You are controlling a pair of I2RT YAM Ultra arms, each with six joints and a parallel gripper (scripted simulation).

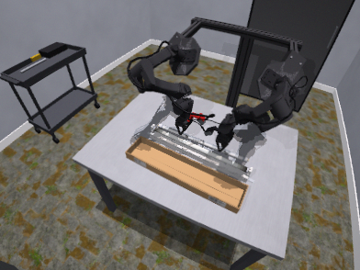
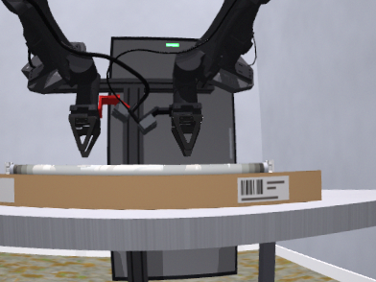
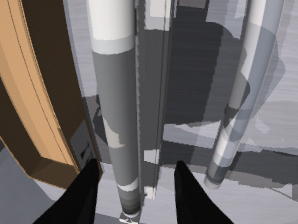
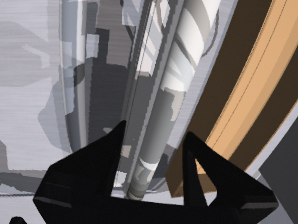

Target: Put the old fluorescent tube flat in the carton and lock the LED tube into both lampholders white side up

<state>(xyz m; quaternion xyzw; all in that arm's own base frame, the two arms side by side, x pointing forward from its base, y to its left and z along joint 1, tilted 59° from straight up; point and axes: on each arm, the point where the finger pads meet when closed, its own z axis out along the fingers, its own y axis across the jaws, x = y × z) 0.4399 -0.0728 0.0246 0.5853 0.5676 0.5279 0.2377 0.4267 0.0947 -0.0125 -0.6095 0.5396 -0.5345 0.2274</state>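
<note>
The old fluorescent tube (image 1: 198, 149) (image 2: 144, 170) (image 3: 119, 90) (image 4: 162, 115) lies in the fixture (image 3: 151, 80) (image 4: 137, 97), outside the carton (image 1: 181, 184) (image 2: 168, 192) (image 3: 45, 100) (image 4: 220, 90). Over it hang the left gripper (image 1: 220, 149) (image 2: 187, 153) (image 3: 136, 166) and right gripper (image 1: 181, 132) (image 2: 84, 154) (image 4: 156, 132), fingers apart, holding nothing. The exterior view shows air beneath both fingertips, which the top view does not make plain; in the exterior view the carton's front wall hides the fixture's base. Both wrist views show the LED tube (image 3: 245, 75) (image 4: 74, 80) beyond the fixture, opposite the carton. A red object (image 1: 197, 117) (image 2: 109, 100) shows between the arms.
</note>
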